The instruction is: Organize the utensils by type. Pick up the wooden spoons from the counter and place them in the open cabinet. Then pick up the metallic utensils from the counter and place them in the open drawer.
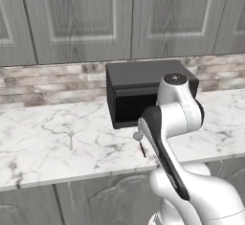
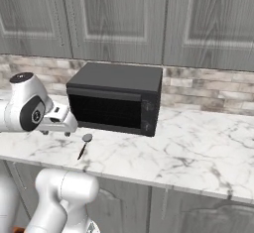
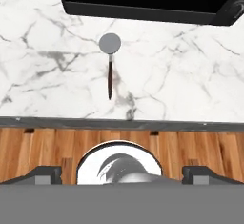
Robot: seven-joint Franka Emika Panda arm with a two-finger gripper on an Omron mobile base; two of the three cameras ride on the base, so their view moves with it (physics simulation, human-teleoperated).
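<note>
A wooden spoon (image 3: 109, 66) with a round grey bowl and a dark slim handle lies on the white marble counter (image 1: 38, 157), just in front of the black oven (image 2: 116, 100). In the right base view the spoon (image 2: 83, 145) has its handle pointing towards the counter's front edge. A thin silver fork (image 1: 71, 140) lies further left on the marble. My gripper (image 3: 125, 174) hangs open and empty above the counter's front edge, short of the spoon. The open cabinet and the open drawer are out of view.
Grey panelled wall cabinets (image 1: 81, 18) hang shut above a stone-tile backsplash (image 1: 48, 83). Arched-panel doors (image 2: 198, 212) run below the counter. Wooden floor (image 3: 47, 147) lies past the counter's edge. My own arm (image 1: 167, 123) hides part of the spoon in the left base view.
</note>
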